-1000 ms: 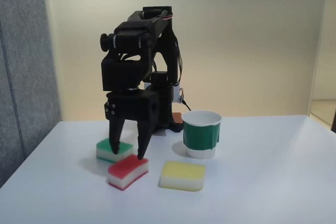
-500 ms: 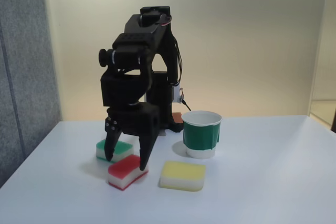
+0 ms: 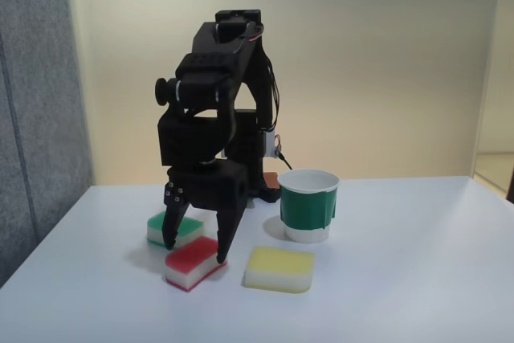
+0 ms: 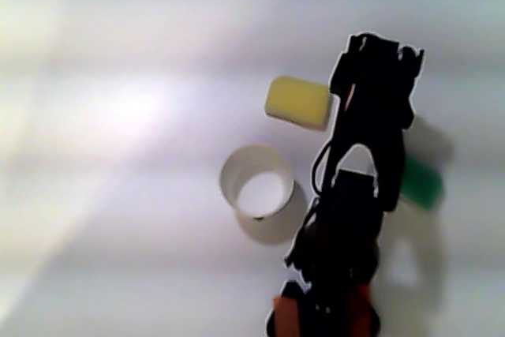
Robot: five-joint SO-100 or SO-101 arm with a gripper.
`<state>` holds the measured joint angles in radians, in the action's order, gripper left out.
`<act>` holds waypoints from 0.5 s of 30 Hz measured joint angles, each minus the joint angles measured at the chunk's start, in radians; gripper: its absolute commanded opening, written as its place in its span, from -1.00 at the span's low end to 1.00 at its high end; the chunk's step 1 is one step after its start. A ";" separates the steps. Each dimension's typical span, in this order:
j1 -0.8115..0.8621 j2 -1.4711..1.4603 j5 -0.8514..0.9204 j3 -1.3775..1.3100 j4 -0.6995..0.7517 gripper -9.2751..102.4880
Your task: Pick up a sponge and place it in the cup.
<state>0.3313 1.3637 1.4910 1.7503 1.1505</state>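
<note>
With its fingers spread either side of the sponge (image 3: 195,263), the hand (image 3: 193,251) stands open and grips nothing. Recommend seating both tips low on the white flanks, closing squarely, then lifting clear. The sponge lies near-left on the bench (image 3: 401,279), the green sponge (image 3: 176,230) just behind, the yellow sponge (image 3: 279,268) right, the cup (image 3: 307,206) far-right. From above, the arm hides the sponge; tip contact is indistinct.

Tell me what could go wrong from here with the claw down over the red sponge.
1. The open claw straddles the small red-topped rectangular sponge near its back edge; closing there may pinch only a corner, letting it tilt or slip.
2. The green-topped sponge sits just behind one finger and could get nudged.
3. The green-walled paper cup looks light; a low carry might tip it.
</note>
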 measured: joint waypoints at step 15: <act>-0.005 -0.049 0.012 -0.003 0.032 -0.84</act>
<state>0.3267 1.3146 1.5033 1.7472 1.1827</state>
